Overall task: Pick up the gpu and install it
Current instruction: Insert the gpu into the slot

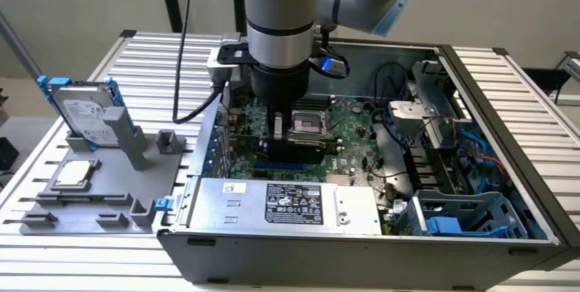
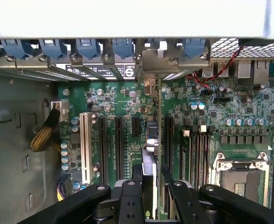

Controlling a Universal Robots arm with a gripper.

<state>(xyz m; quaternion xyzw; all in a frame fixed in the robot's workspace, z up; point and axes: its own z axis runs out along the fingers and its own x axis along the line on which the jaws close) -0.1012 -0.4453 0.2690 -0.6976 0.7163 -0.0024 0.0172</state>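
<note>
**In the open computer case: hand clamped on the gpu**

Over the motherboard [image 2: 122,107], the hand [image 2: 153,186] has its two black fingers [image 2: 129,191] pressed onto the gpu [image 2: 150,156]. The card stands on edge between them, in line with the expansion slots [image 2: 118,140], its bracket end toward the rear wall of the case [image 1: 507,102]. Whether it sits fully in a slot I cannot tell. The CPU socket [image 2: 242,177] lies near. In the exterior view a power supply [image 1: 290,204] sits near the arm. A hard drive [image 1: 81,112] stands on a grey holder [image 1: 100,190] on the worktop [image 1: 54,265], well apart.
</note>
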